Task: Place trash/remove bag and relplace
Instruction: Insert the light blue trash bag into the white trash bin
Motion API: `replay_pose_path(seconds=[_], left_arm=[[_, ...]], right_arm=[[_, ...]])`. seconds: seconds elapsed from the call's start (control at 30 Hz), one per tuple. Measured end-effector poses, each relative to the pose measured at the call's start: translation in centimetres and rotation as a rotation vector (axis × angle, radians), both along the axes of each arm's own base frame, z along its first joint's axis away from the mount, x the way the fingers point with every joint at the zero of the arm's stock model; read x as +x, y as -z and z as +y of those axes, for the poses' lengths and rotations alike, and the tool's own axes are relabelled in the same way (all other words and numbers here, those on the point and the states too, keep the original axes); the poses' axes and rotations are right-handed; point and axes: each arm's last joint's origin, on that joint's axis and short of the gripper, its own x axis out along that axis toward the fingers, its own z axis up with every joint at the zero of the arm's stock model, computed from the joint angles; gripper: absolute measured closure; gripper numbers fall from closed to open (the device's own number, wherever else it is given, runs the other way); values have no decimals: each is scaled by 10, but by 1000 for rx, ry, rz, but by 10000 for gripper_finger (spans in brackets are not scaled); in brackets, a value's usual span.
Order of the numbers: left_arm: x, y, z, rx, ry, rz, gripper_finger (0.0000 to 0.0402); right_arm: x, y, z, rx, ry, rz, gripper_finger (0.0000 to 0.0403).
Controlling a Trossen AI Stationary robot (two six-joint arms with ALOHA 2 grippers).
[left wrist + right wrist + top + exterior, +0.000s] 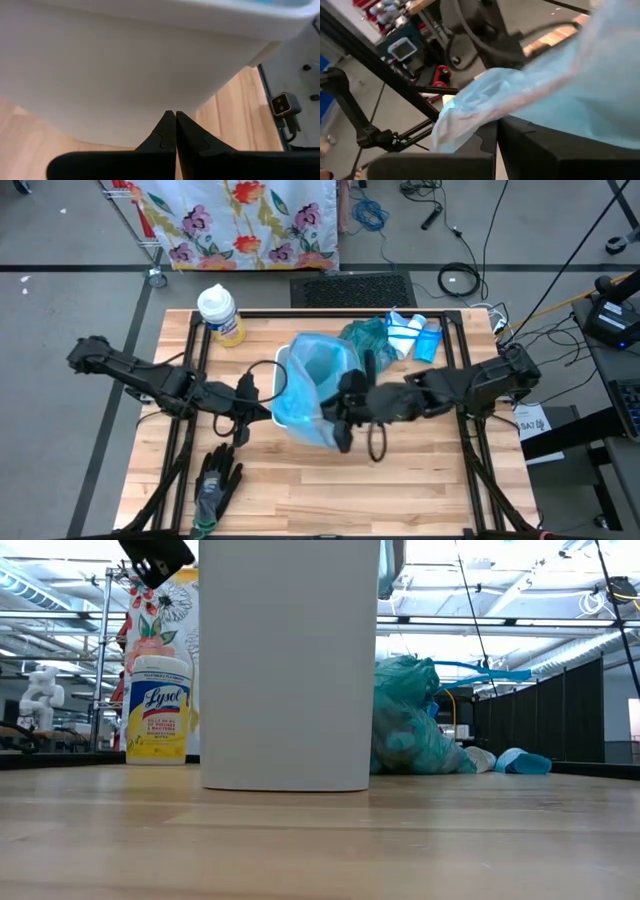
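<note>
Bin (290, 365): 1 | blue liner (315, 385): 1 | tied bag (365, 338): 1

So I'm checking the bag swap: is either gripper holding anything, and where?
Right gripper pinches the blue bag at its loose edge. Left gripper is shut against the bin, holding nothing.

The yellow wipes canister (158, 710), standing on the surface's far left beside the white bin (289, 665), reads "Lysol" on its label; nothing else is legible.

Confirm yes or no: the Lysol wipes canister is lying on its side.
No. In the low view the Lysol canister stands upright on the table.
</note>
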Motion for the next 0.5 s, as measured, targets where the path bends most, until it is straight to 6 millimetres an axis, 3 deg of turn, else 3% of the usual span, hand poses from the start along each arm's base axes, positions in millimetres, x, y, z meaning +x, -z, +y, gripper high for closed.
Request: replay_pose_path(seconds=[0.33, 0.5], left_arm=[[1, 5, 8, 23, -41, 48, 402], [-13, -1, 16, 30, -68, 50, 402]], right_arm=[[88, 8, -16, -23, -206, 54, 403], [111, 19, -12, 33, -322, 90, 403]])
